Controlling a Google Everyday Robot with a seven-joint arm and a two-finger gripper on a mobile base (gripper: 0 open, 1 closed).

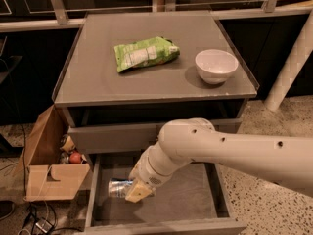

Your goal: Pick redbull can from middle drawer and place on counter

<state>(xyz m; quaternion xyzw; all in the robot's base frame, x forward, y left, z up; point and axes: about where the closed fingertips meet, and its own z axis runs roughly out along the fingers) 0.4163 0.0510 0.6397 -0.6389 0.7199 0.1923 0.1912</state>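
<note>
In the camera view, the cabinet stands with its middle drawer [190,202] pulled out toward the camera, its plain grey floor and thin side walls showing. The redbull can [116,188] is held on its side, off the floor, in the left half of this drawer, its length running left to right and its silvery body catching the light. The end effector [138,190] is down inside the drawer at the can's right end. A beige finger pad [137,193] crosses in front of that end, and the end effector looks pinched on the can, though the far finger is hidden behind it. The white arm [234,152] comes in from the right edge, bends at a rounded joint in front of the cabinet, and drops into the drawer, covering part of the closed drawer front [110,137] above.

The table [95,77], the grey and slightly glossy top of the cabinet, carries two things. A green crinkled snack bag [145,54] lies near its middle, and a white bowl [216,65] stands upright to the bag's right, near the right edge. The two are apart.

Left of the cabinet, on the ground, an open cardboard box [46,180] holds a few small items, among them a round red one [75,157]. A white post [293,58] leans at the right edge above the speckled floor [274,126].
</note>
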